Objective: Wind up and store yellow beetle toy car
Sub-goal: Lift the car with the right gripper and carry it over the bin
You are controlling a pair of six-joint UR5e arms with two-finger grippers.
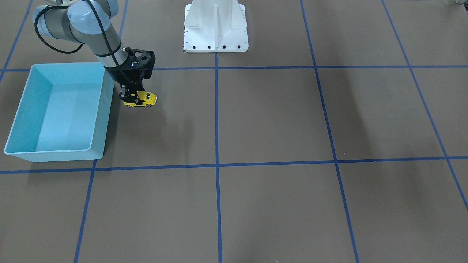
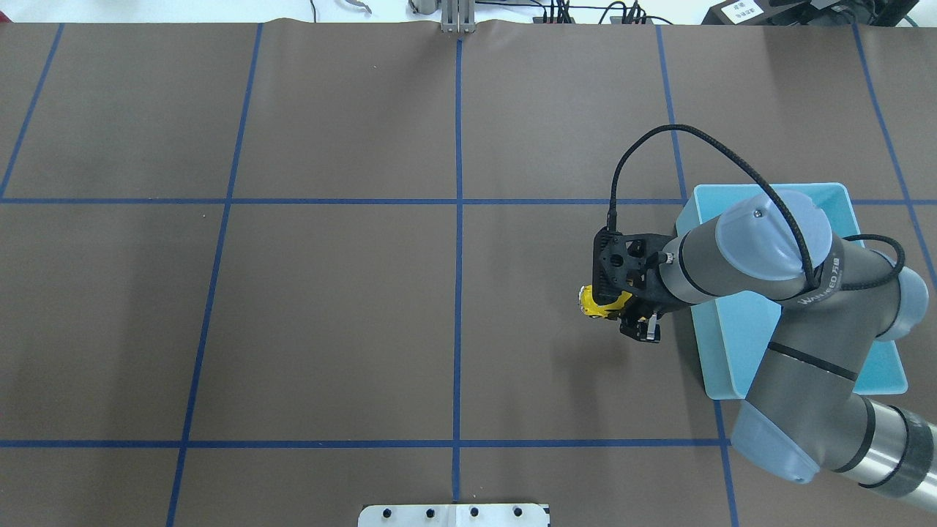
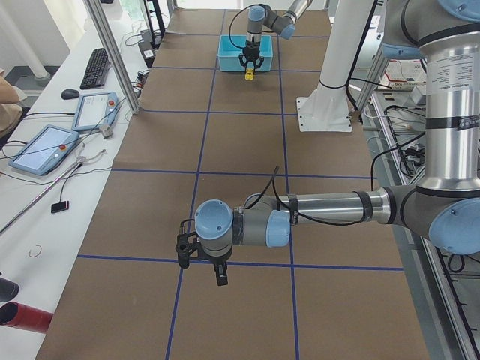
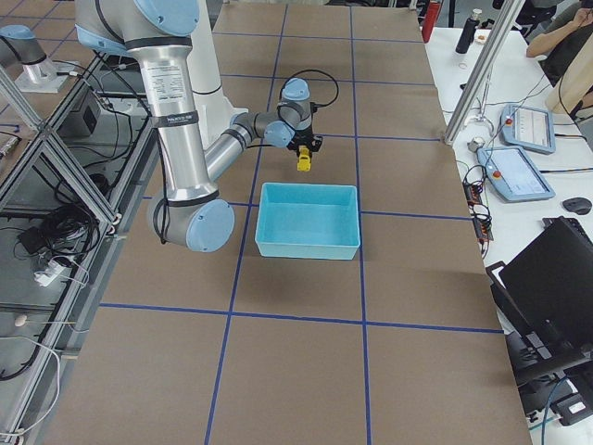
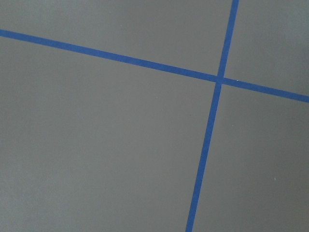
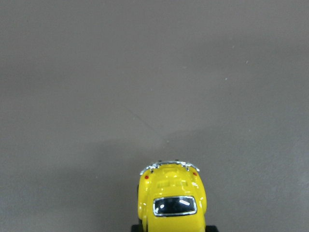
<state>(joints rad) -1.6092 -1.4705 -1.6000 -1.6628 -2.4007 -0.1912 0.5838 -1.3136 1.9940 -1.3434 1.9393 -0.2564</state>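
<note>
The yellow beetle toy car [image 1: 143, 99] is gripped at its front half by my right gripper [image 1: 130, 97], which is shut on it. The car hangs level, a little above the brown mat, just beside the long wall of the blue bin [image 1: 65, 64] and outside it. From overhead the car [image 2: 594, 304] pokes out from under the gripper [image 2: 626, 313]. The right wrist view shows the car's roof and window [image 6: 171, 203] over bare mat. My left gripper [image 3: 212, 264] shows only in the exterior left view, over the mat far from the car; I cannot tell whether it is open.
The blue bin [image 2: 871, 359] holds nothing and is partly covered by my right arm from overhead. The white robot base [image 1: 215, 29] stands at the table's middle edge. Blue tape lines cross the mat [image 5: 207, 145].
</note>
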